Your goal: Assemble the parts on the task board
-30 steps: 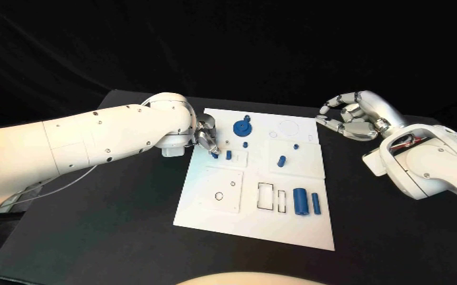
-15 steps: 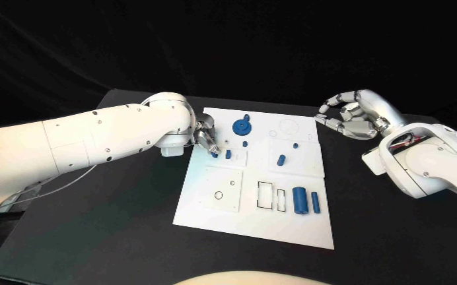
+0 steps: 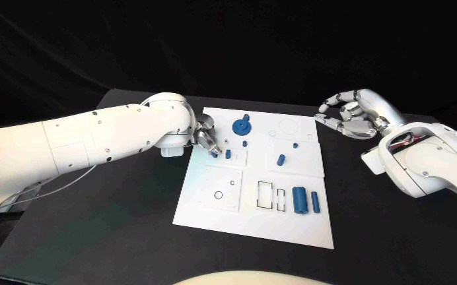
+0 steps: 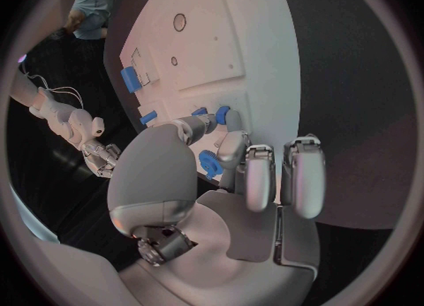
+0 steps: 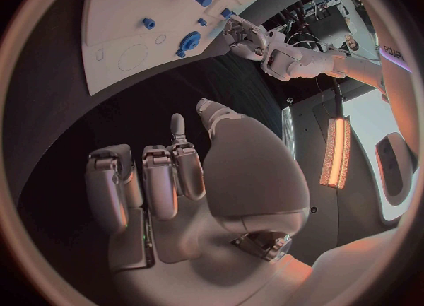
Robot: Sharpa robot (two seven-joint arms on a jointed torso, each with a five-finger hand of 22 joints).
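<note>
The robot's left hand (image 3: pixel 206 141) is reaching over the left edge of the flat white rectangular task board (image 3: pixel 224 216), and its fingertips are pinching a small blue plastic part (image 4: pixel 210 163) just above the board's surface, beside a short blue peg (image 3: pixel 228 154) that is standing in the board. The right hand (image 3: pixel 349 117) is hovering above the black table (image 3: pixel 114 232) just off the board's far right corner, holding nothing, its fingers curled loosely but apart. A round blue disc-shaped part (image 3: pixel 242 126) is sitting near the board's far edge, and two blue cylinders (image 3: pixel 306 200) are lying side by side toward the near right of the board.
</note>
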